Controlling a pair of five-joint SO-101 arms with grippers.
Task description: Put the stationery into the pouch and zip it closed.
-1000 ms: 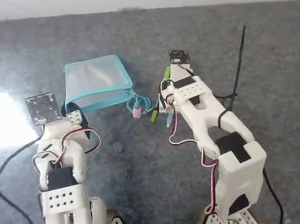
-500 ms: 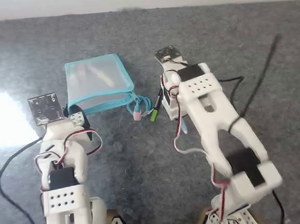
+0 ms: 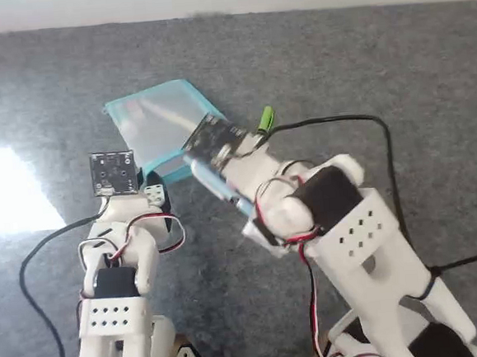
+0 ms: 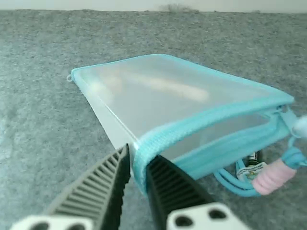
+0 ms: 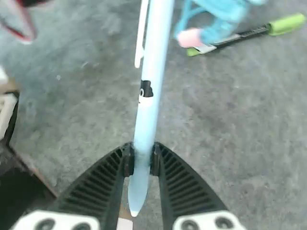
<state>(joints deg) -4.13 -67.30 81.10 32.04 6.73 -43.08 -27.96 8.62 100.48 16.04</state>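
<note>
While left hand (image 4: 136, 178) pinches translucent pouch (image 4: 168, 103) by teal edge, right hand (image 5: 141, 160) clamps smooth pen (image 5: 151, 72).

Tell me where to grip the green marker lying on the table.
Take the marker on its black barrel near the green cap, from straight above, closing across its width. It lies flat on the table, and its other end sits right by the pink pull.

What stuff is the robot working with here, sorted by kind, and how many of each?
Pens: 2 (light blue pen in the right gripper, green marker lying loose)
Pouches: 1 (turquoise pouch, edge pinched by the left gripper)
Total: 3
A pale shape inside the pouch is too blurred to count.
</note>
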